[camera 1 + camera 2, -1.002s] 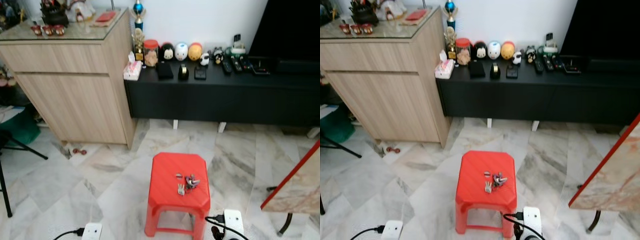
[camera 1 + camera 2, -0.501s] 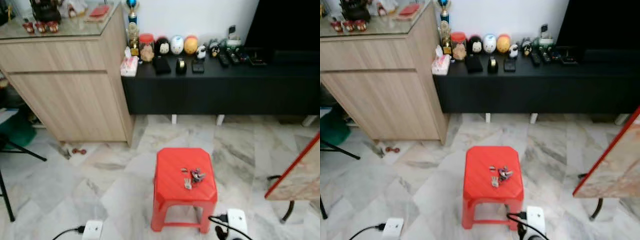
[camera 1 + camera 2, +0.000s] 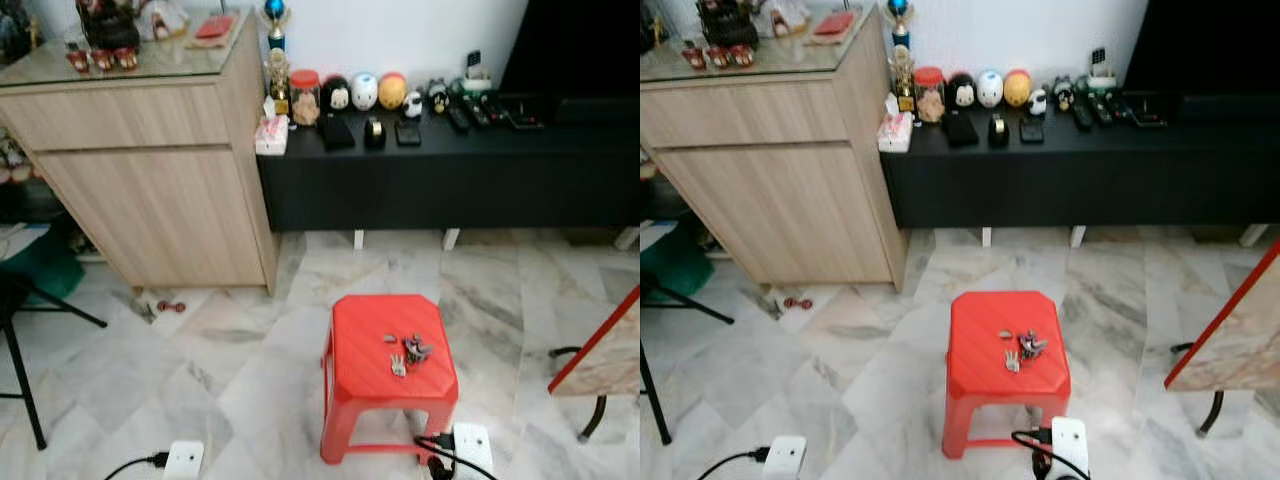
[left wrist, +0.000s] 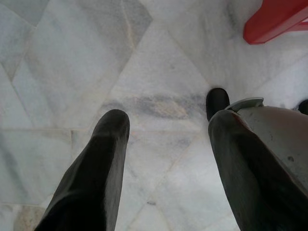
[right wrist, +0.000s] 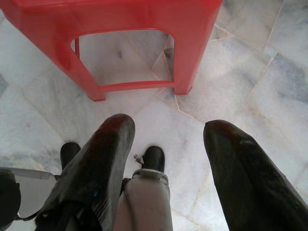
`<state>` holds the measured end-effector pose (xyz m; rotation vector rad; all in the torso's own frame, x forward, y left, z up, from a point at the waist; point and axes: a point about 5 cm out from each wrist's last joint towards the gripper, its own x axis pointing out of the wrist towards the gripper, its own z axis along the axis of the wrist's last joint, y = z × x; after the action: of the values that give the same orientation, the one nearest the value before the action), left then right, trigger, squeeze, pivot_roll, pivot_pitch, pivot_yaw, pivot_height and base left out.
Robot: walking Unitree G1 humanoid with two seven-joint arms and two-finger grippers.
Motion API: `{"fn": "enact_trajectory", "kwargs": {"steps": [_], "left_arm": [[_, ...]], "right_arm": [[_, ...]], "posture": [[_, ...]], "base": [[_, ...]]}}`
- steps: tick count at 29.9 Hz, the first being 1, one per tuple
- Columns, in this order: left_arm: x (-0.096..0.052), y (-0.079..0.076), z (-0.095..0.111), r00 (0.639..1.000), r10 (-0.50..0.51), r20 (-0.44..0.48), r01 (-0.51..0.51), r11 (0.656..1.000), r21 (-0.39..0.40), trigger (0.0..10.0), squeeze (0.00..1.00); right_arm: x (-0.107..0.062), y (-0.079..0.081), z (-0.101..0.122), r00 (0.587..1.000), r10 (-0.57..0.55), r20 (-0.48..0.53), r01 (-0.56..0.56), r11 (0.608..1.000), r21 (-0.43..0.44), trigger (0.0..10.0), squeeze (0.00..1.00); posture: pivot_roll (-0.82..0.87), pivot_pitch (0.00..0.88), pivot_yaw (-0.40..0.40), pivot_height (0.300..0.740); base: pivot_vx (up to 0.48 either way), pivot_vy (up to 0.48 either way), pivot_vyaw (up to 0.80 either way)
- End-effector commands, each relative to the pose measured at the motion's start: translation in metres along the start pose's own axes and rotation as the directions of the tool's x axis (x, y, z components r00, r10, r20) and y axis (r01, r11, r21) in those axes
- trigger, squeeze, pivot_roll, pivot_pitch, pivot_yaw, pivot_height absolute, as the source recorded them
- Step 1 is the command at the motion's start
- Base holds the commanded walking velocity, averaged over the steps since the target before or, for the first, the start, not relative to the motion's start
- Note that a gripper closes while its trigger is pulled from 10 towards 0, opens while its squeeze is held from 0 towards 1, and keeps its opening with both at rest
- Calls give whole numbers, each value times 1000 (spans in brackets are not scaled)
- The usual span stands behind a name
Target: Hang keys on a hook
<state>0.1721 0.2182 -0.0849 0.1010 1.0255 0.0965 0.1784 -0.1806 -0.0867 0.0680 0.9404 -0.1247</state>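
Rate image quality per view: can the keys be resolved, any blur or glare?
Left eye and right eye views: evenly lit, slightly soft; keys on the red stool resolve as a small cluster, individual keys indistinct; mild sheen on the cabinet's glass top. Left wrist view: left end effector fingers blurred, marble floor sharp. Right wrist view: right end effector likewise.
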Motion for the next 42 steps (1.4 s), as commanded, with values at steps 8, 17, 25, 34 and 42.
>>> {"fn": "enact_trajectory", "kwargs": {"steps": [8, 17, 25, 34, 42], "left_arm": [[-1, -1, -4, 1000, -17, -4, 17, 1000, -22, 10000, 0], [-1, 1, -3, 1000, -20, 23, 22, 997, -72, 10000, 0], [-1, 3, -1, 999, -9, 40, 12, 997, -75, 10000, 0], [-1, 2, 3, 998, 3, 62, 2, 997, -81, 10000, 0], [0, 2, 6, 997, 13, 74, -7, 996, -85, 10000, 0]], "right_arm": [[-1, -1, 9, 995, -13, 97, 14, 1000, -7, 10000, 0], [-4, -2, 16, 973, -68, 222, 59, 997, 47, 10000, 0], [-7, -3, 25, 944, -74, 322, 76, 997, 6, 10000, 0], [-8, -4, 27, 930, -101, 353, 107, 994, 3, 10000, 0], [-10, -6, 29, 913, -128, 389, 131, 991, 19, 10000, 0]], "posture": [[75, 15, 29, 740], [61, 20, 36, 740], [59, 31, 37, 740], [64, 35, 34, 740], [63, 39, 39, 740]], "base": [[0, 0, 0], [0, 0, 0], [0, 0, 0], [0, 0, 0], [0, 0, 0]]}}
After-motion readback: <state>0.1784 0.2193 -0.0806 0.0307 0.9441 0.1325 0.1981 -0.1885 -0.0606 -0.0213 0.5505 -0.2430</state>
